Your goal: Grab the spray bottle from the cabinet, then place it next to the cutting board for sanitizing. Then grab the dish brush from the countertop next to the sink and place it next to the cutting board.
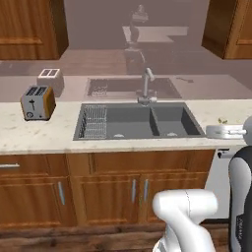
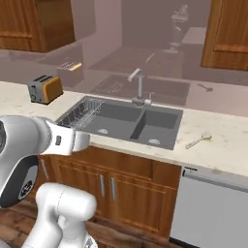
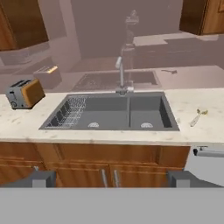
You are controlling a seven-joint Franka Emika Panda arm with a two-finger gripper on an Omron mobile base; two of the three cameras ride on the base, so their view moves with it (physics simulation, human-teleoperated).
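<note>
At the far left of the beige speckled bench (image 3: 109,135) stands a grey toaster (image 3: 25,93) with orange-brown side panels, two slots on top, well apart from the sink (image 3: 111,112). The sink is a dark grey double basin set into the bench; a wire dish rack (image 3: 68,113) sits in its left basin, and each basin has a round steel drain. A slim steel faucet (image 3: 121,75) rises from the back rim, just behind the divider between the two basins. To the right of the sink, the dish brush (image 2: 198,140) lies flat on the bench, pale cream, with its thin handle pointing towards the sink's front corner and its small round head at the far end; nothing touches it. Under the bench run brown wooden drawers and cupboard doors (image 1: 106,192) with steel handles, and a white appliance front (image 2: 208,208) stands below the brush's stretch of bench. Reddish-brown wall cabinets (image 2: 227,34) hang at the upper left and upper right. The hand (image 3: 112,178) hangs in front of the bench, clear of everything, its two dark fingertips (image 3: 40,178) spread wide with nothing between them.
</note>
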